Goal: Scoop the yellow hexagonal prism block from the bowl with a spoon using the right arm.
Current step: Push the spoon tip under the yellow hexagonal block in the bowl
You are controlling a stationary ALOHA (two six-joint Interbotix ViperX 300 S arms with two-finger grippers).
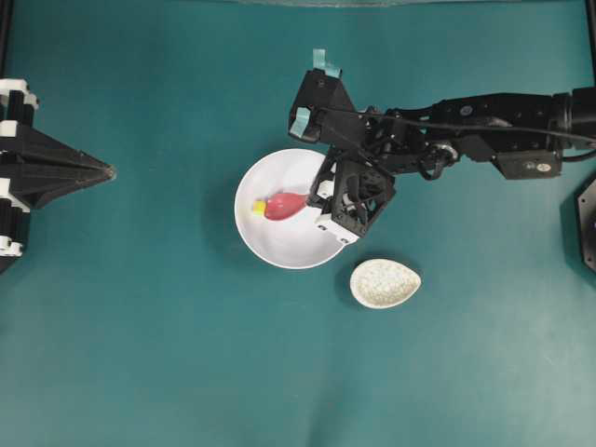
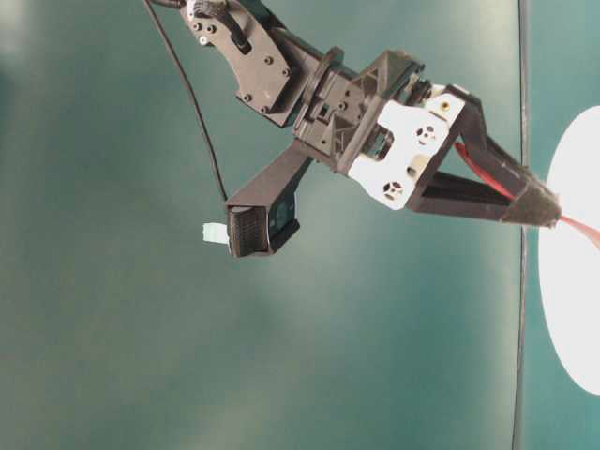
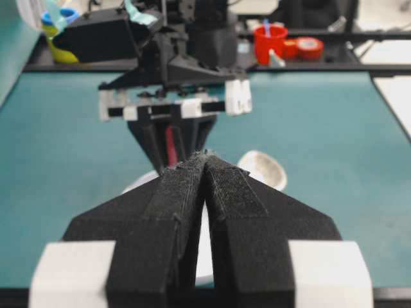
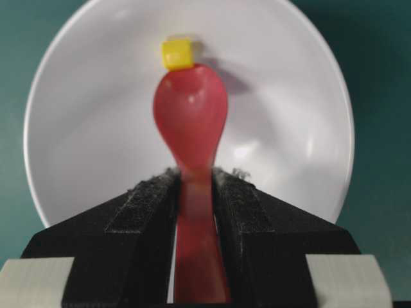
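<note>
- Your right pincer (image 4: 192,192) is clenched on the handle of the spoon (image 4: 191,115), with the scoop reaching out into the bowl (image 4: 77,160). The grip sits low on a short, glossy handle, so the spoon can twist or slide between the pads if the tip meets resistance.
- The yellow hexagonal prism block (image 4: 176,53) lies on the bowl floor, touching the spoon's tip at the 12 o'clock end of the scoop in the wrist view; overhead it sits toward 9 o'clock of the bowl's centre. It is not yet in the scoop.
- If you push straight ahead, the tip will likely shove the block up the bowl wall instead of sliding beneath it. A light block this small may also skip aside.
- If you keep the scoop too flat or too high, it will ride over the block.
- If you press hard, the bowl may slide on the surface (image 1: 140,354); nothing braces it.
- Your left pincer (image 3: 204,192) is closed and empty, parked well apart at 9 o'clock, so it offers no support.
</note>
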